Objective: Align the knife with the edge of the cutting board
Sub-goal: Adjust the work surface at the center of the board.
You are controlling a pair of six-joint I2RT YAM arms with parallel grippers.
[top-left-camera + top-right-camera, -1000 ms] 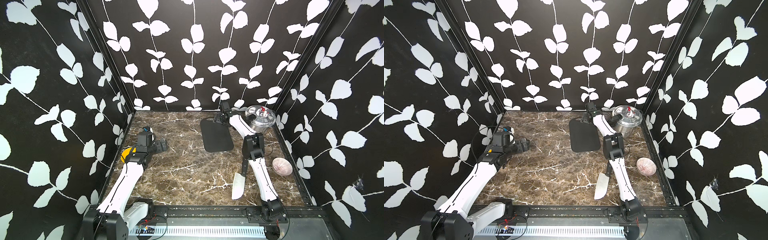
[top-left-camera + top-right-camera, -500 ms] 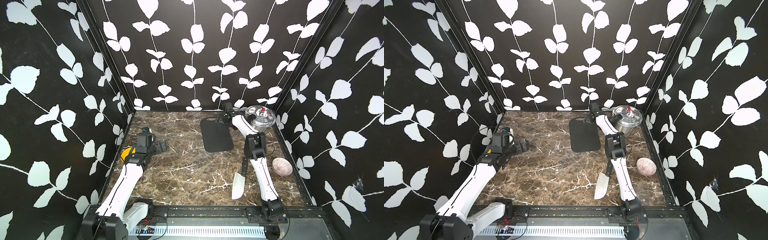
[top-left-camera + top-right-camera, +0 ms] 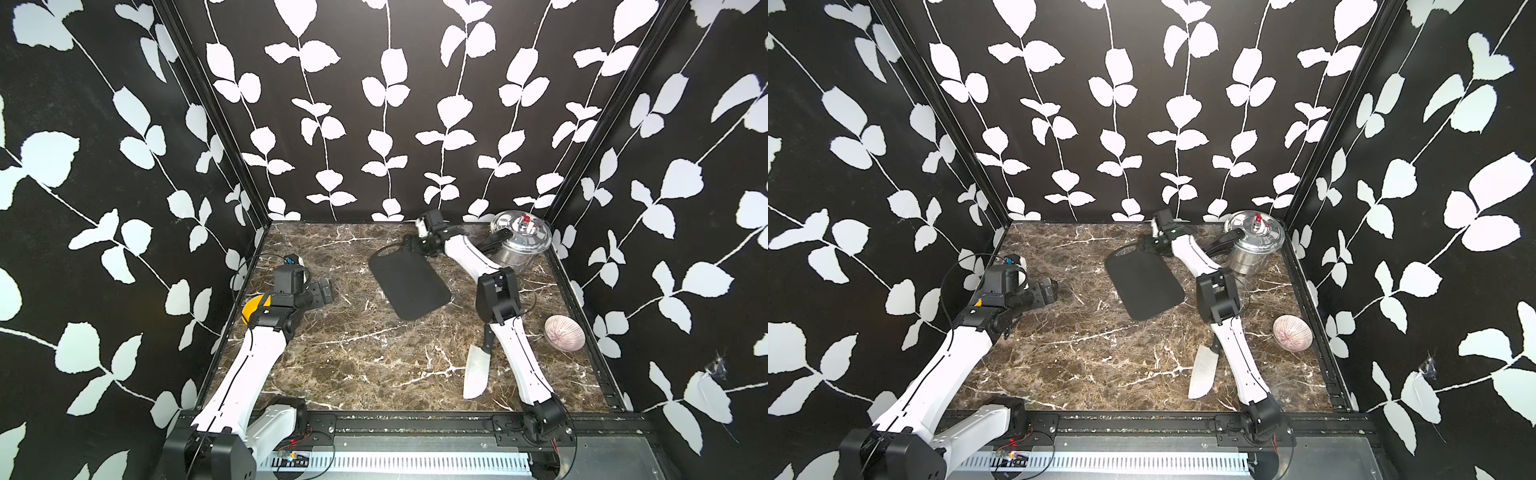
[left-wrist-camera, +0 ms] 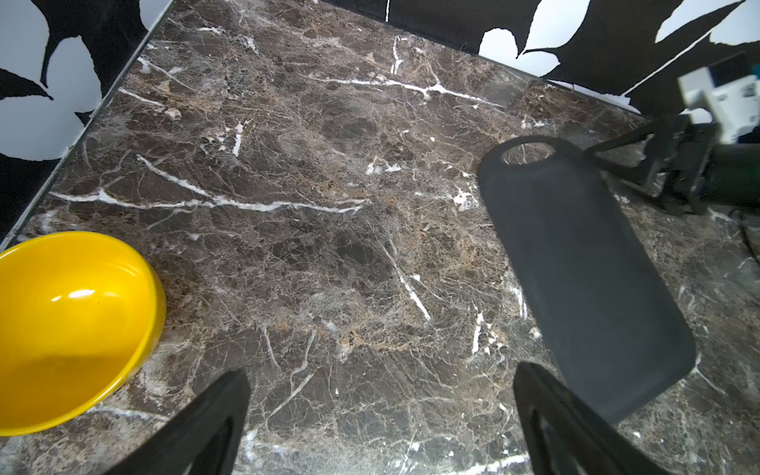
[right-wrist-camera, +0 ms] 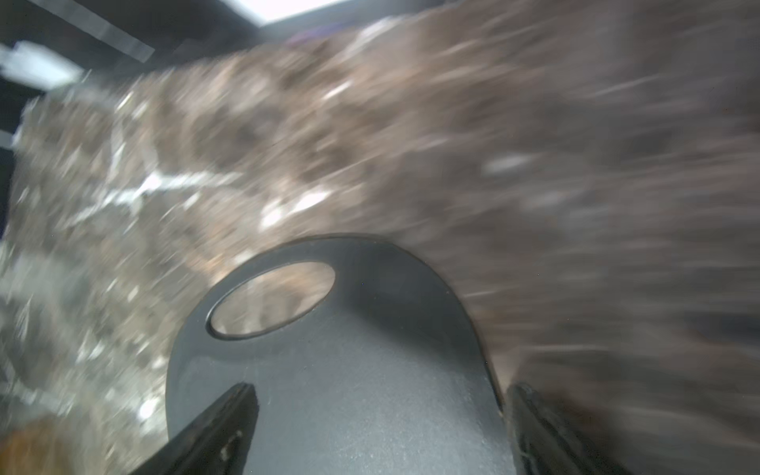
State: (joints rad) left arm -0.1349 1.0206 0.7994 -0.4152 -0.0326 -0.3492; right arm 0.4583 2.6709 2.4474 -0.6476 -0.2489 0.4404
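While its jaws stand wide apart and clamp nothing, the right gripper (image 5: 382, 388) sits at the cut-out end of the cutting board (image 3: 409, 286). The knife (image 3: 475, 372) lies flat well beyond the board's opposite end, not along any edge. The left gripper (image 4: 380, 376), also spread and empty, hovers off the board's long side.

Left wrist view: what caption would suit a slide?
Open left gripper over the marble table, between a yellow bowl and the black cutting board.
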